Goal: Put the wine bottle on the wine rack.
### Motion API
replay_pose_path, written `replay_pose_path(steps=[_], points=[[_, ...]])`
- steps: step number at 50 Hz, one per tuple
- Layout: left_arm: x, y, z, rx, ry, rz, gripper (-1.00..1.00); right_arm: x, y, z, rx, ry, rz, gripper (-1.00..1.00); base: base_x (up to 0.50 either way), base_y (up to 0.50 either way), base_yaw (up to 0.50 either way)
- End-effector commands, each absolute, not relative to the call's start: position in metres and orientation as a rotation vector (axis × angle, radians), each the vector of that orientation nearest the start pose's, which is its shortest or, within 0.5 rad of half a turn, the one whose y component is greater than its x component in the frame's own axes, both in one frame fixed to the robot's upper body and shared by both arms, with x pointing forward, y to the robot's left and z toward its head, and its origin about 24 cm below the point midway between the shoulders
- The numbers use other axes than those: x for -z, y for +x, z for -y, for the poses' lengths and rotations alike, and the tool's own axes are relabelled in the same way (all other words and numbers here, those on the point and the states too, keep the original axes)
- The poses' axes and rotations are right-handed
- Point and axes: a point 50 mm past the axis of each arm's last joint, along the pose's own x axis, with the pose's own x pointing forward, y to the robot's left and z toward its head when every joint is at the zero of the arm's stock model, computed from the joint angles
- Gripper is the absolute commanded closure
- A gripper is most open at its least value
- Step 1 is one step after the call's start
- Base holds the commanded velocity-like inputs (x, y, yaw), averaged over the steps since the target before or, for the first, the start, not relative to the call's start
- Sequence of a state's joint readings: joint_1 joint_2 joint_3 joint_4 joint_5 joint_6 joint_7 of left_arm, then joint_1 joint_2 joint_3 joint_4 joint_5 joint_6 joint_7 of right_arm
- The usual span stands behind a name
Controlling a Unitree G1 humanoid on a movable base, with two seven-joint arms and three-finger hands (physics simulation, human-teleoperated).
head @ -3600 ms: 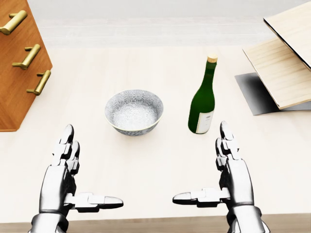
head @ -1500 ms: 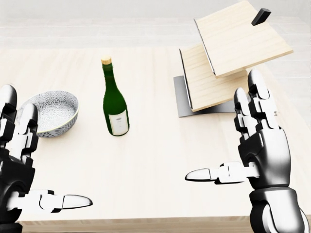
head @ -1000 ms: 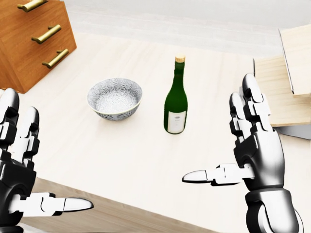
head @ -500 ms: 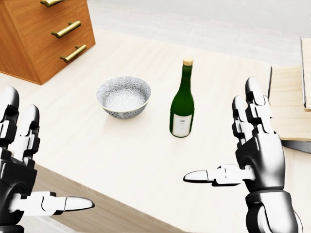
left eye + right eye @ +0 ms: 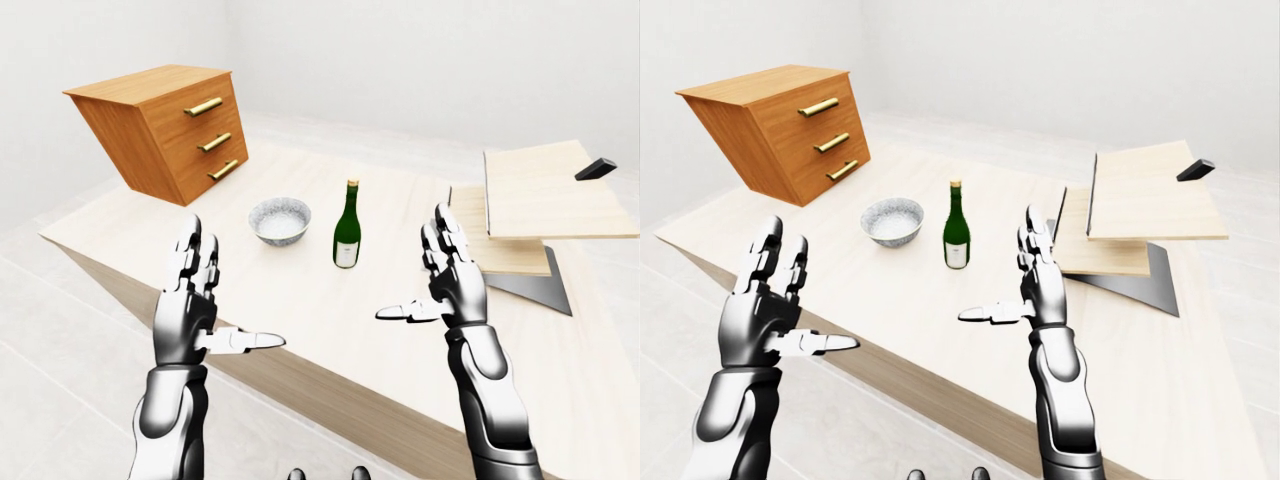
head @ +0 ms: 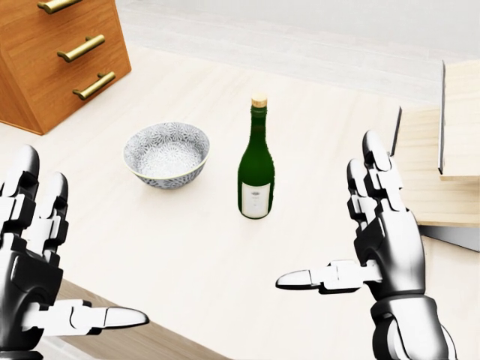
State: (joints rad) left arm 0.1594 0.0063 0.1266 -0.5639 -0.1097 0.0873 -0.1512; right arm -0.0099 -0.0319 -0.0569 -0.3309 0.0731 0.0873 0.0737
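Green glass wine bottle (image 6: 256, 160), tan cap, pale label low on the body, is seen upright on the light wood table (image 6: 187, 247), just right of a patterned grey bowl (image 6: 166, 154) in the head view, apart from it. One bottle, one bowl, one wooden drawer unit (image 5: 167, 130) with three brass handles, one wine rack (image 5: 1137, 212) made of two tilted pale boards on a grey base are counted. Both hands are held spread with nothing gripped: left hand (image 6: 34, 270), right hand (image 6: 379, 240), neither touching the bottle. The rack is cropped in the head view; only the eye views show it whole, plus a small dark block (image 5: 596, 168) near its upper board, possibly attached; contact is not resolved.
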Motion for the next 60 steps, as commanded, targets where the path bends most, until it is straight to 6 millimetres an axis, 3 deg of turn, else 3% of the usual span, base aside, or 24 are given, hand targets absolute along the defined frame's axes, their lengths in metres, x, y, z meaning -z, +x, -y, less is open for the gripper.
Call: replay_pose_path(steps=[1,12,25,42,60], points=[[-0.121,0.208,-0.178,0.015,-0.027,0.298,-1.0,-0.106,0.247,0.157,-0.06,0.007,0.225,-1.0,0.0,0.0,0.0],[-0.11,0.209,-0.179,0.016,-0.03,0.25,-1.0,-0.114,0.243,0.16,-0.073,0.026,0.263,-1.0,0.05,0.02,0.0],[-0.114,0.208,-0.179,0.016,-0.03,0.267,-1.0,-0.122,0.243,0.157,-0.066,0.018,0.297,-1.0,0.44,0.17,0.0],[-0.121,0.207,-0.178,0.019,-0.023,0.295,-1.0,-0.125,0.248,0.153,-0.082,-0.018,0.308,-1.0,0.01,0.0,0.0],[-0.115,0.205,-0.183,0.007,-0.023,0.269,-1.0,-0.128,0.269,0.161,-0.061,0.026,0.305,-1.0,0.0,0.0,0.0]])
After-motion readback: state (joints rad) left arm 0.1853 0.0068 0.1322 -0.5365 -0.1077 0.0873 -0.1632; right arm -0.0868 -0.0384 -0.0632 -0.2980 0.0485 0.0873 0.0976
